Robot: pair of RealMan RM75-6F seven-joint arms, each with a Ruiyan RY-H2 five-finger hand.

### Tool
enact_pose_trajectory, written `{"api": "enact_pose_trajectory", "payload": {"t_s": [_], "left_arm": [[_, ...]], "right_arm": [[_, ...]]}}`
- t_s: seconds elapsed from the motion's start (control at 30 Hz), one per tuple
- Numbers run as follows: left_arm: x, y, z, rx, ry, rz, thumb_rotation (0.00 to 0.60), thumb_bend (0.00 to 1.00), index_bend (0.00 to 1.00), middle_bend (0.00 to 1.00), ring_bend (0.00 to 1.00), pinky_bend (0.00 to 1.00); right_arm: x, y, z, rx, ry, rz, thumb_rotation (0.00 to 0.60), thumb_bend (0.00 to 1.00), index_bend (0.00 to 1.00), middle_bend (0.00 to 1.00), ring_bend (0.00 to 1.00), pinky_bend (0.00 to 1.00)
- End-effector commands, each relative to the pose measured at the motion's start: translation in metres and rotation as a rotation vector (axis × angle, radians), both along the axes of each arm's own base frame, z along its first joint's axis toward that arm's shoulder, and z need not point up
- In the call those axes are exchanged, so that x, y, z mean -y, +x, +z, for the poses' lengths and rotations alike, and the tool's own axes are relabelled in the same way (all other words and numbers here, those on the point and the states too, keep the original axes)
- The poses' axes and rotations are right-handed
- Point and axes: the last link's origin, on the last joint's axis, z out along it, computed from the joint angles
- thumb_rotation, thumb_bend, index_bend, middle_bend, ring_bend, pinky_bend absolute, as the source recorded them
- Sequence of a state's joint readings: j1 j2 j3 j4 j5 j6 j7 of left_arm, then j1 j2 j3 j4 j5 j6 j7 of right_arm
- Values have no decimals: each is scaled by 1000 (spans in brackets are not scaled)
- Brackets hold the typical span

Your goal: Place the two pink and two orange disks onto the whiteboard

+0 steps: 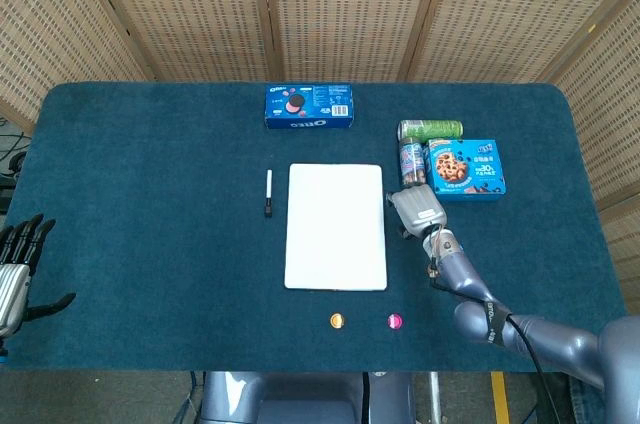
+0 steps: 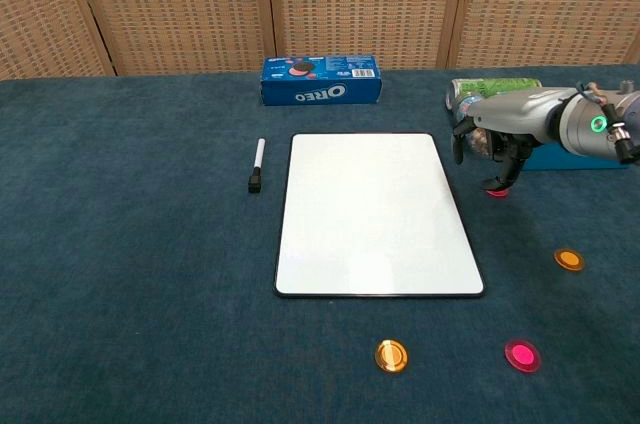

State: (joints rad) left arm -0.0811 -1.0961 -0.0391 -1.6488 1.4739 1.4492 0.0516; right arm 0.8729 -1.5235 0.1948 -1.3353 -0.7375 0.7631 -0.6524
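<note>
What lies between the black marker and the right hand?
In both views the whiteboard lies between the marker and the right hand, with strips of bare blue cloth either side; the head view shows it plainly.

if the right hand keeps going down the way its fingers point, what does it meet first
Most likely the pink disk right beneath the right hand's fingertips, beside the whiteboard; whether they already touch it is unclear.

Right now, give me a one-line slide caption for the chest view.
Right hand hangs over a pink disk beside the bare whiteboard.
</note>
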Motion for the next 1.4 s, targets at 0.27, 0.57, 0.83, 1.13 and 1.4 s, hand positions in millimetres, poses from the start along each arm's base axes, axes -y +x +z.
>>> {"api": "enact_pose_trajectory", "payload": {"t_s": [0.27,0.57,0.83,1.13,1.4], "left_arm": [[0,0,0,0,-5,0,600,0,0,0,0,0],[0,0,-2,-6,-10,2,600,0,0,0,0,0],[0,1,-3,-7,-12,0,600,0,0,0,0,0],[0,1,-3,-9,-11,0,600,0,0,0,0,0],[0,1,-4,-10,-12,1,600,0,0,0,0,0]], "right_arm": [[1,-12,-9,-54,-59,-13,600,363,336,981,1000,1000],[-1,-28,-13,-38,-77,-14,600,311,368,981,1000,1000],[-1,-36,-16,-35,-78,-29,600,318,372,981,1000,1000],[2,-40,-15,-57,-69,-40,600,337,372,981,1000,1000],[3,-44,-15,-73,-67,-47,600,337,416,981,1000,1000]]}}
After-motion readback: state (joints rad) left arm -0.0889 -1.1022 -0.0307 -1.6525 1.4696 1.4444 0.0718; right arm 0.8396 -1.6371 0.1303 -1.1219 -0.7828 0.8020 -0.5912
